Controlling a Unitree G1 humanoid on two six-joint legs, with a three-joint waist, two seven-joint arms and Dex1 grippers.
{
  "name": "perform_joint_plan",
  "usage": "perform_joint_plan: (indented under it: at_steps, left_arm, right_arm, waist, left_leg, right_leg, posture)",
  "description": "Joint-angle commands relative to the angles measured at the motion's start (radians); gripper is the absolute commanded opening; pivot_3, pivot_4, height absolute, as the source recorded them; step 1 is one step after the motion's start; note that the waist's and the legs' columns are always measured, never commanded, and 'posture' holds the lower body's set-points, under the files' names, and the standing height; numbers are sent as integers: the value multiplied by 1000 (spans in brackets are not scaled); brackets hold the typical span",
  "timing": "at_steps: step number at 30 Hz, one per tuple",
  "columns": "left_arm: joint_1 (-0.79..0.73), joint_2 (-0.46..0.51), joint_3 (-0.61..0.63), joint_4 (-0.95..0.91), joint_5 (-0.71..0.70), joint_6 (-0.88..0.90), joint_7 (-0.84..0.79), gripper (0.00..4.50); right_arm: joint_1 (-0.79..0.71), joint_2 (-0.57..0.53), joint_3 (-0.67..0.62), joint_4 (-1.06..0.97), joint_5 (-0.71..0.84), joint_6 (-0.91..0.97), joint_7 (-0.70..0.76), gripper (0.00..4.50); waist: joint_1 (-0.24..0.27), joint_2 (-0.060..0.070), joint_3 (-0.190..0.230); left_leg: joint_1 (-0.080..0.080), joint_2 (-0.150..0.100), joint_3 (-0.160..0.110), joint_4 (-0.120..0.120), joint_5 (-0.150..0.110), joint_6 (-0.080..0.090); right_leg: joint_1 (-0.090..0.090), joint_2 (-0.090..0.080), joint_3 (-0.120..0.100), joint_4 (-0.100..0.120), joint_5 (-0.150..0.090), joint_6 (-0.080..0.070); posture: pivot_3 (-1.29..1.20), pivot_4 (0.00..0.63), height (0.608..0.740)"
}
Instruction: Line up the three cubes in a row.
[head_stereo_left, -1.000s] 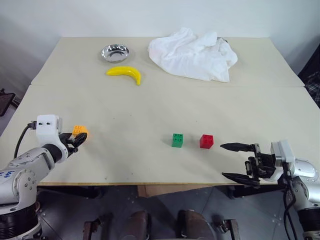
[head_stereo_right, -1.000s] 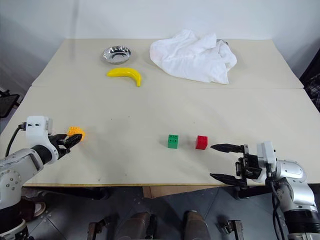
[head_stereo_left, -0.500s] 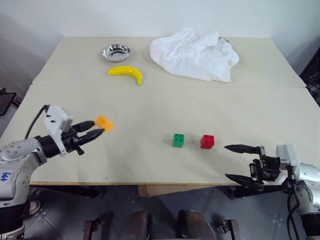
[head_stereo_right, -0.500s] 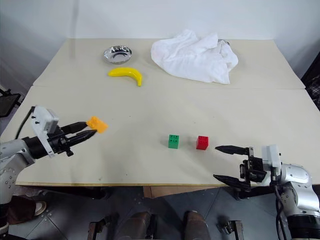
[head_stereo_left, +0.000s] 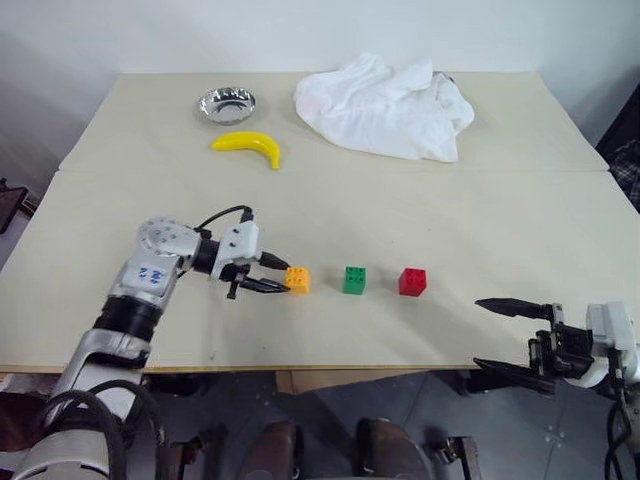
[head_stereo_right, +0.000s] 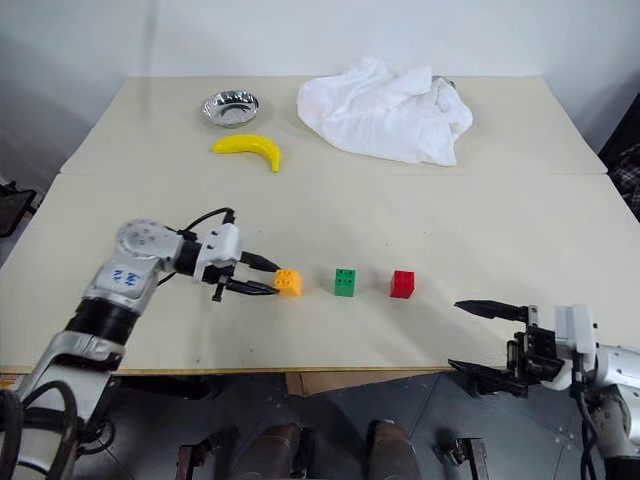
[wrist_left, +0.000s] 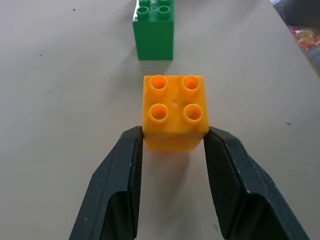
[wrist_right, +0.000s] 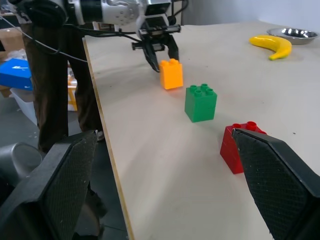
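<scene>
Table (head_stereo_left: 400, 220): orange cube (head_stereo_left: 297, 280) between left pincer (head_stereo_left: 279, 278) fingers.

Head cameras overlook the table (head_stereo_left: 330, 220); wrist cameras sit close.

You have the first block (head_stereo_left: 297, 279) between the left claw's (head_stereo_left: 283, 277) tips on the table (head_stereo_left: 450, 220); the second block (head_stereo_left: 354, 280) sits just beyond it, the third block (head_stereo_left: 412, 281) farther on, toward your right claw (head_stereo_left: 495, 336) off the table's edge.

Three cubes: orange (head_stereo_left: 297, 279), green (head_stereo_left: 355, 280), red (head_stereo_left: 412, 281); one banana (head_stereo_left: 248, 147); one bowl (head_stereo_left: 227, 104); one cloth (head_stereo_left: 385, 105).
</scene>
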Motion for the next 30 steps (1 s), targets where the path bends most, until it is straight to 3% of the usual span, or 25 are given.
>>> perform_joint_plan:
  at_steps: [1, 15, 16, 21, 26, 30]
  left_arm:
    - [-46, -21, -9, 73, 27, -39, -28, 1486]
    - [-71, -50, -5, 121, 65, -11, -47, 1486]
    - [-69, -52, 3, 115, 58, -10, -41, 2173]
    - [-41, -35, 72, 59, -1, -14, -37, 3664]
    - [96, 70, 180, -96, -87, 16, -47, 3664]
    - [332, 194, 323, -261, -173, 65, -31, 3664]
  right_arm:
    - [32, 6, -42, -61, 13, 3, -5, 4500]
    - [66, 34, -44, -106, 6, 3, -35, 4500]
    - [64, 35, -42, -106, 6, 3, -36, 4500]
    - [53, 37, -39, -101, 3, 5, -35, 4500]
    - [44, 34, -44, -83, 1, 2, -26, 4500]
    - [32, 30, -42, -60, -4, -1, -7, 4500]
  waist:
    - [1, 0, 0]
    - [3, 0, 0]
    - [3, 0, 0]
    - [2, 0, 0]
    - [-9, 0, 0]
    - [-18, 0, 0]
  left_leg:
    - [0, 0, 0, 0, 0, 0]
    - [1, 0, -1, 1, 0, 0]
    - [1, 0, -1, 1, 0, 0]
    - [0, 0, -1, 1, 0, 0]
    - [0, 1, -2, 1, 0, 0]
    - [1, 1, -4, 1, 0, -1]
  right_leg:
    - [0, 0, 0, 0, 0, 0]
    - [1, -1, 0, 1, 0, 0]
    - [1, -1, 0, 1, 0, 0]
    - [1, -1, 0, 1, 0, 0]
    - [0, -1, 5, 1, 0, 0]
    - [0, -2, 7, 1, 0, 0]
  posture:
    - [0, 150, 740]
    - [0, 150, 740]
    - [0, 150, 740]
    - [0, 150, 740]
    - [0, 150, 740]
    - [0, 150, 740]
